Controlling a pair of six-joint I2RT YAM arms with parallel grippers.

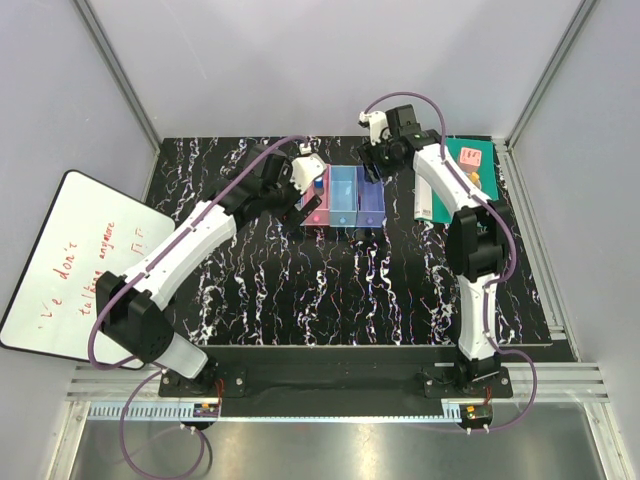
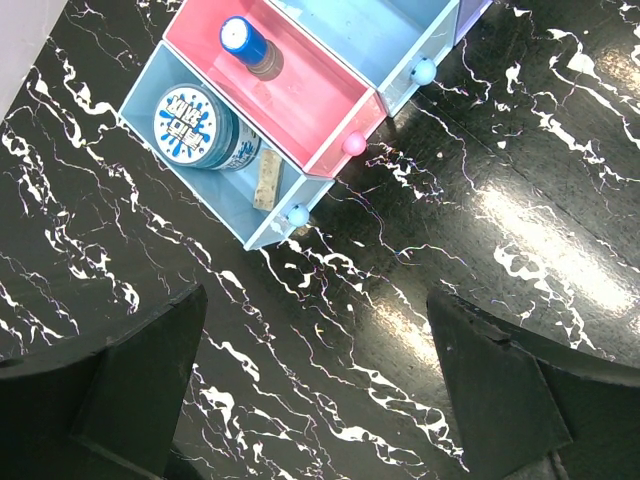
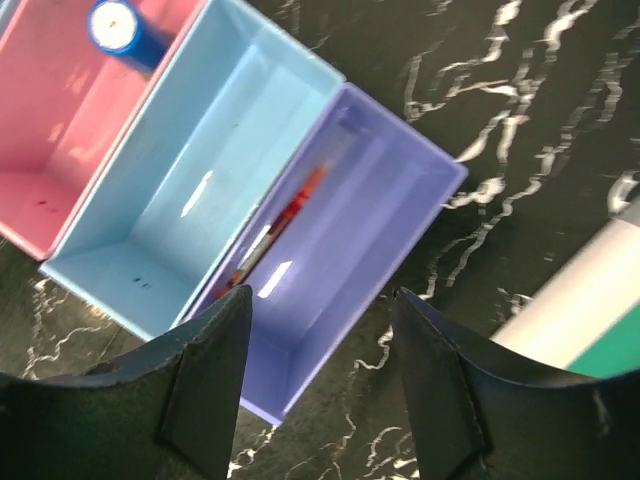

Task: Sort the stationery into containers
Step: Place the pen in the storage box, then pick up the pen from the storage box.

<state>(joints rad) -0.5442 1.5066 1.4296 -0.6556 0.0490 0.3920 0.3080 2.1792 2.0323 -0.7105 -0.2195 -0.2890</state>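
While the red stick (image 3: 280,220) lies in the purple bin (image 3: 400,200), right gripper (image 3: 318,305) and left gripper (image 2: 318,300) hold their fingers spread, empty; next, probably, fetching another item.

table (image 2: 480,230): is showing a glossy black top with white marbled veins, mirroring bright patches of glare.
bins (image 2: 320,110): are looking like smooth, translucent plastic in pink, blue and purple.
bin knobs (image 2: 354,144): are shining as small glossy beads.
blue cylinder (image 2: 243,40): is gleaming, smooth and shiny.
round blue disc (image 2: 190,125): is carrying a glossy printed label.
fingers (image 2: 130,390): are appearing as matt dark plastic.
whiteboard (image 1: 60,260): is presenting a smooth white face.
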